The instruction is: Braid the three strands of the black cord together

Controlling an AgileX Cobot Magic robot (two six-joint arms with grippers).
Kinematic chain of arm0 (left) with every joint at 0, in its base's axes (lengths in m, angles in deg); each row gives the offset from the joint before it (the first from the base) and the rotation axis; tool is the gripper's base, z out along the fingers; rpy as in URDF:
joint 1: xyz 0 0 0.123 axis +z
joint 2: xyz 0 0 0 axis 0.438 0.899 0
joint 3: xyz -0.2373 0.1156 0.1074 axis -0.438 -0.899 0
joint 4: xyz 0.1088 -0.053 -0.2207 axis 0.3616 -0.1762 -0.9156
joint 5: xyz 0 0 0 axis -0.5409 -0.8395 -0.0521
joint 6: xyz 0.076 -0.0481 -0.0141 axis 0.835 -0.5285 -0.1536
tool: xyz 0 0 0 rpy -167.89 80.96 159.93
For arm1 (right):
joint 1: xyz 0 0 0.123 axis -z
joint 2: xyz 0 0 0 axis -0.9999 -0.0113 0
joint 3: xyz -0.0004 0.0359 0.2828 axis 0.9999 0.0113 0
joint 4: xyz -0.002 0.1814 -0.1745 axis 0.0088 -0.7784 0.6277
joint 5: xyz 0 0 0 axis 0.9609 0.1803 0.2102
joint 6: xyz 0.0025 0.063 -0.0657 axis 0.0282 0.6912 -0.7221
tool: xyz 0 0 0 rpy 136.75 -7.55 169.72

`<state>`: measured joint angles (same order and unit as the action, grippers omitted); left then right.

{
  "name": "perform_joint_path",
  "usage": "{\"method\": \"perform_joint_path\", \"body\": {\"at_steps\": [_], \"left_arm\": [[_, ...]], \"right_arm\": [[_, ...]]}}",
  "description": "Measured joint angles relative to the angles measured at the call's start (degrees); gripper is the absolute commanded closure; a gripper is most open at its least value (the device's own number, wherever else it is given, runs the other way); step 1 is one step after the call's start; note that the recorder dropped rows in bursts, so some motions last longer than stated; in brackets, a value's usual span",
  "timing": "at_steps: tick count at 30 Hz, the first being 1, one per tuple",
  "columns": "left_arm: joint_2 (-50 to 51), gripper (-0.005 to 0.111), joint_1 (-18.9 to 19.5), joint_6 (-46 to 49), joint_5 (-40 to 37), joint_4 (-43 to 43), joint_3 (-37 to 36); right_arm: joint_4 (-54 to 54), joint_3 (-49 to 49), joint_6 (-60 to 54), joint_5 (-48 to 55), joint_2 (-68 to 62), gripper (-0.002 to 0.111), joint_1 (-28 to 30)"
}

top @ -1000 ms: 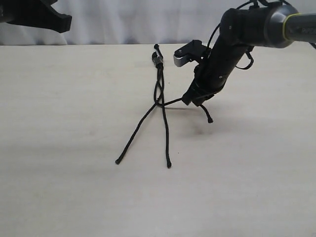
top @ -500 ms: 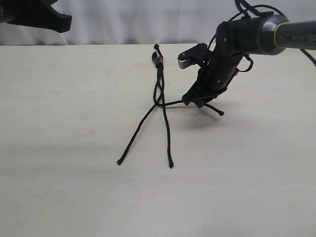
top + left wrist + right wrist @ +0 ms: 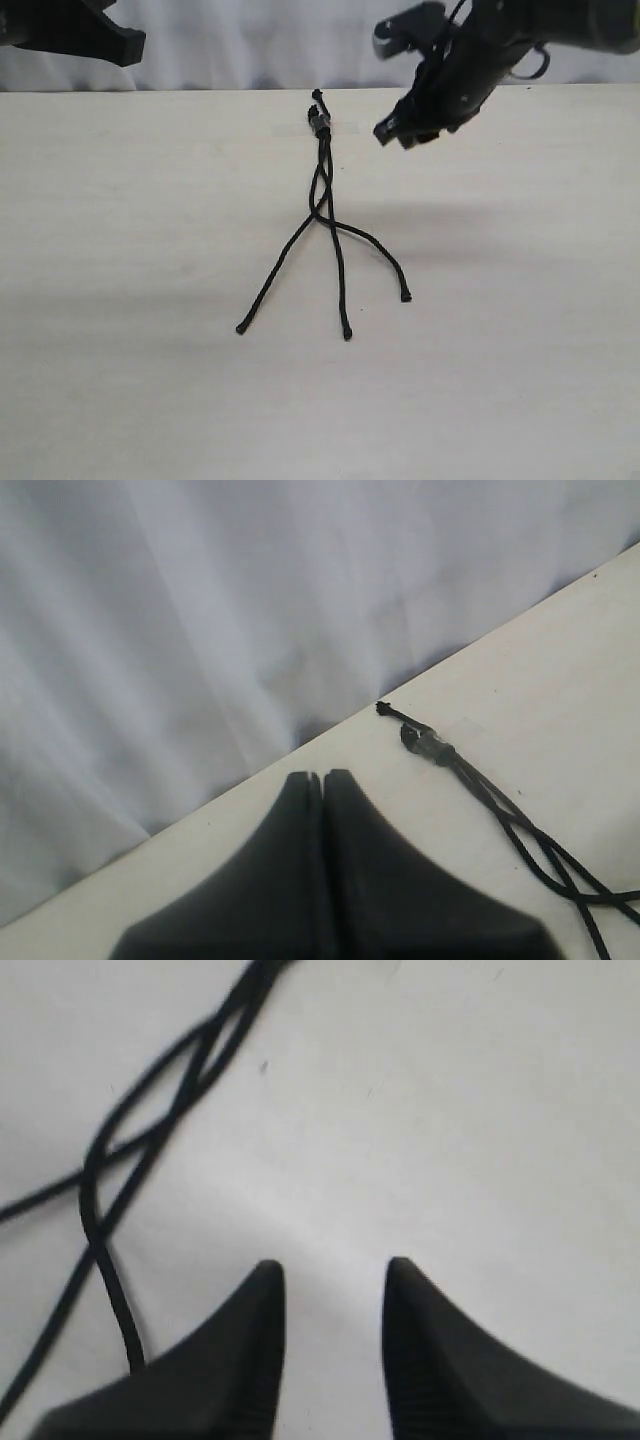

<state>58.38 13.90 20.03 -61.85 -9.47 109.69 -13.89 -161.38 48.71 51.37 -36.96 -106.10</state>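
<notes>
The black cord lies on the table with its knotted, taped end [image 3: 320, 122] at the far side. Below it the three strands cross near the middle [image 3: 322, 205] and fan out toward the front. The left strand [image 3: 272, 275], the middle strand [image 3: 339, 275] and the right strand [image 3: 378, 248] all lie loose. My right gripper [image 3: 398, 135] hangs open above the table, right of the knot, with nothing between its fingers; its wrist view shows the crossing strands [image 3: 150, 1130] beside it. My left gripper [image 3: 323, 777] is shut and empty, high above the table.
The pale table [image 3: 150, 250] ends at a far edge against a white curtain [image 3: 230, 40]. The left arm's black body [image 3: 70, 30] sits at the upper left, above the table's far edge.
My right gripper has let go of the right strand and risen up and away toward the back. The strand has dropped flat on the table, its tip nearer the front.
</notes>
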Motion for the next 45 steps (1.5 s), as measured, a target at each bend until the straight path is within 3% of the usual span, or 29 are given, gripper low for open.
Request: {"method": "perform_joint_path", "body": {"at_steps": [2,11,20,26,34,45], "left_arm": [[0.00,0.107,0.00,0.00,0.00,0.00,0.00],[-4.47,0.107,0.00,0.00,1.62,-1.48,-2.32],[-19.80,0.107,0.00,-1.24,16.71,-5.83,-15.12],[-31.95,0.107,0.00,-4.13,22.70,-6.04,-24.69],[-44.20,0.107,0.00,-4.37,17.79,-6.04,-26.39],[-46.32,0.107,0.00,-4.37,16.94,-6.04,-26.39]], "right_arm": [[0.00,1.65,0.77,-2.61,5.09,0.104,0.00],[0.00,22.85,5.49,-24.33,30.49,0.104,0.00],[0.00,52.42,10.53,-46.05,56.83,0.104,0.00],[0.00,66.35,14.82,-49.78,71.98,0.104,0.00],[0.00,74.74,15.44,-50.14,88.34,0.104,0.00],[-0.40,74.87,15.67,-50.56,97.06,0.104,0.00]]}}
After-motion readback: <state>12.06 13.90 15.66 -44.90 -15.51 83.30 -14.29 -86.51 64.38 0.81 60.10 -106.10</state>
